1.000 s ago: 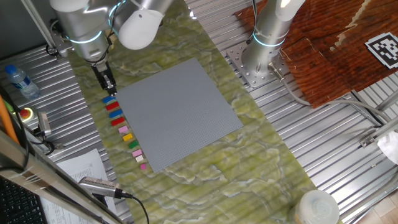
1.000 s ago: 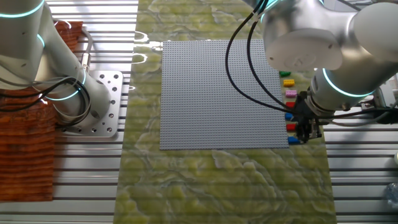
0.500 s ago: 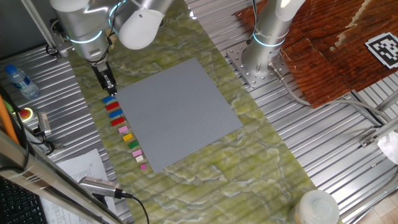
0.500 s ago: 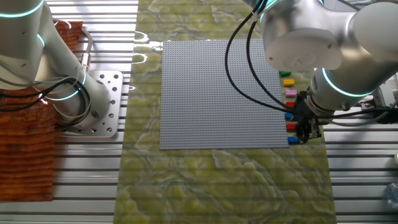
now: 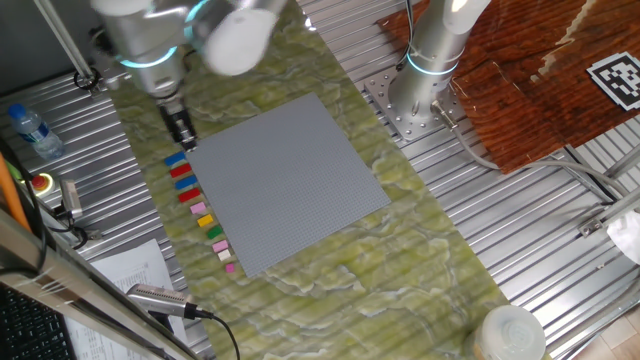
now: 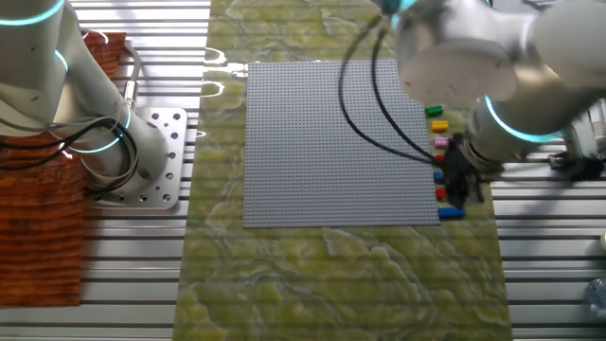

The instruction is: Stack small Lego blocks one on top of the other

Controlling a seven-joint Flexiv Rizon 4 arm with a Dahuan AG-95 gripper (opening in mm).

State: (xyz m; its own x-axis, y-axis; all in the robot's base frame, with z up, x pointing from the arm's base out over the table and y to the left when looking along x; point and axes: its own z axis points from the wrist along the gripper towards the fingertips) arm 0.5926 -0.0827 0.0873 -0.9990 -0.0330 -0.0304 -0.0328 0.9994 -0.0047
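Observation:
Several small Lego blocks lie in a row along the left edge of the grey baseplate [image 5: 285, 180]: a blue one [image 5: 176, 160] at the far end, then red [image 5: 181, 172], pink [image 5: 197, 208], yellow [image 5: 203, 220] and green [image 5: 212, 231]. My gripper [image 5: 182, 137] hangs just beyond the blue block, above the mat, with nothing visibly held. It is blurred and no gap between the fingers shows. In the other fixed view the gripper [image 6: 458, 192] is above the red block [image 6: 441, 193], with the blue block [image 6: 452, 213] lying free just below it beside the baseplate [image 6: 331, 142].
A second arm stands on its bolted base [image 5: 420, 90], also in the other fixed view [image 6: 123, 161]. A brown cloth [image 5: 530, 80] lies beside it. A water bottle [image 5: 30, 128], a red button [image 5: 42, 183], a microphone [image 5: 165, 300] and a white container [image 5: 510, 335] sit around the mat.
My arm has swung and the gripper has shifted a little away from the blue block, towards the baseplate's far corner. The blocks have not moved.

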